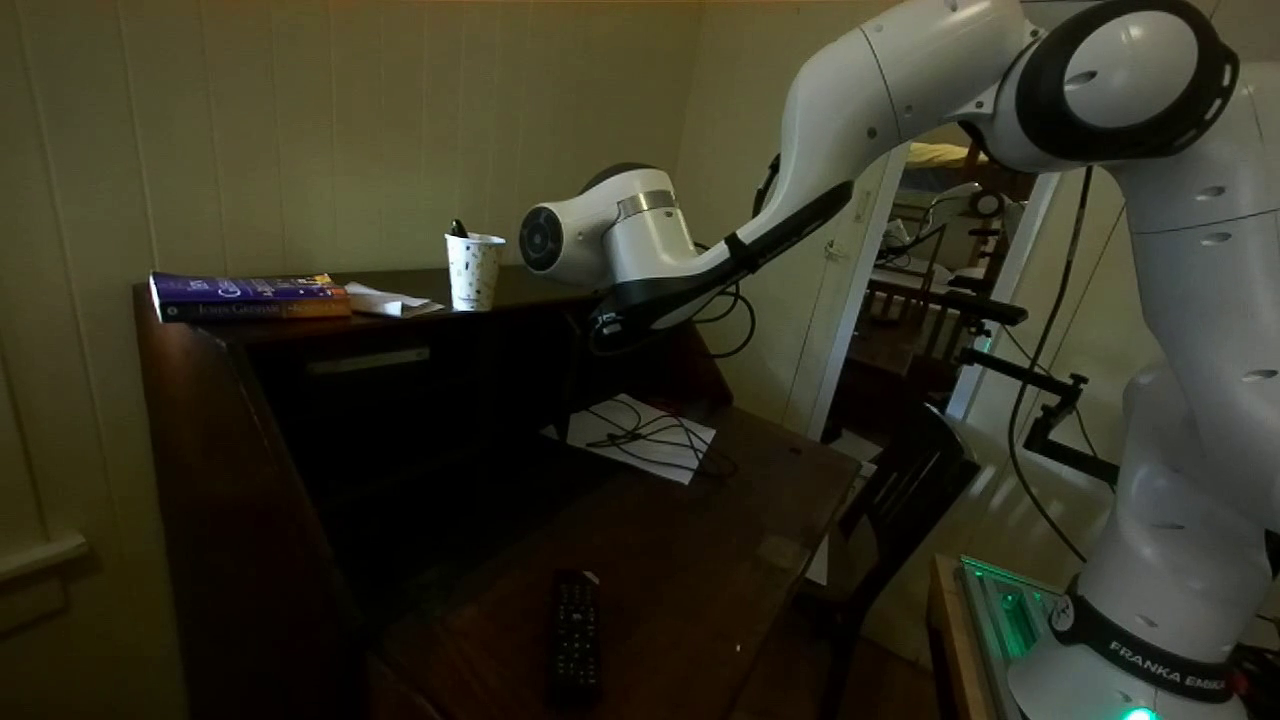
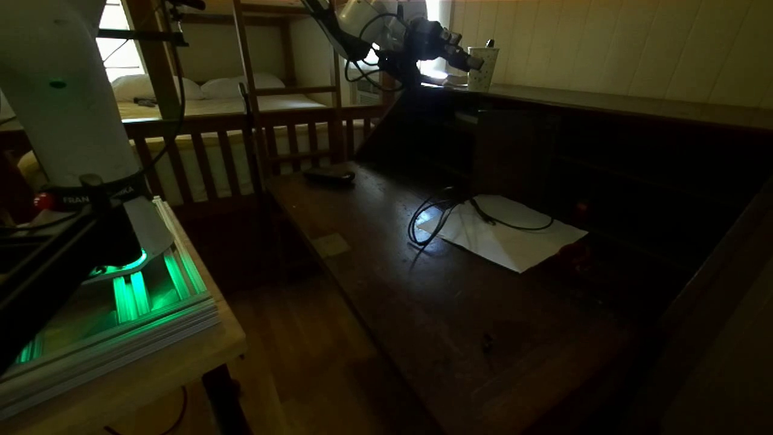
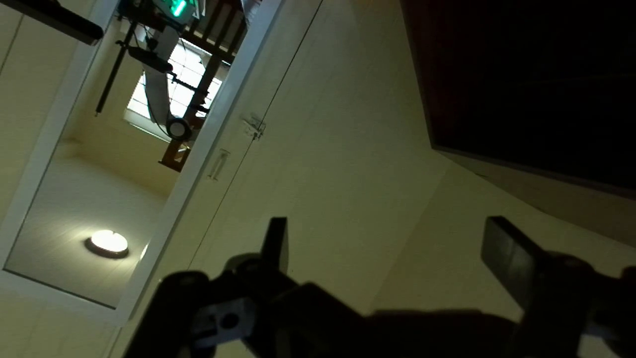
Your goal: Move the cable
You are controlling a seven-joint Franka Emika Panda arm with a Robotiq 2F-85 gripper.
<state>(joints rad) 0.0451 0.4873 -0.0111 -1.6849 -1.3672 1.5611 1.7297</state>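
Cable (image 1: 632, 436) (loopy) partly on paper (image 2: 512, 246)

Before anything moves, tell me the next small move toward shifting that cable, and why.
I'd probably tilt the open gripper down toward the cable. The cable lies in loose loops, partly on white paper on the desk, lower than the gripper; the wrist view faces pale wall, and nothing is gripped.

Two books (image 1: 245, 298), one cup (image 1: 474, 275), one remote (image 1: 575, 640), one desk (image 2: 435, 308), one chair (image 1: 903, 487). One cable (image 1: 632, 437) — as far as can be told — and one sheet (image 2: 525, 248). One arm (image 1: 835, 130), one gripper (image 3: 390, 246), two fingers (image 3: 507, 258). The scraps (image 1: 390, 301) near the books are too unclear to count.
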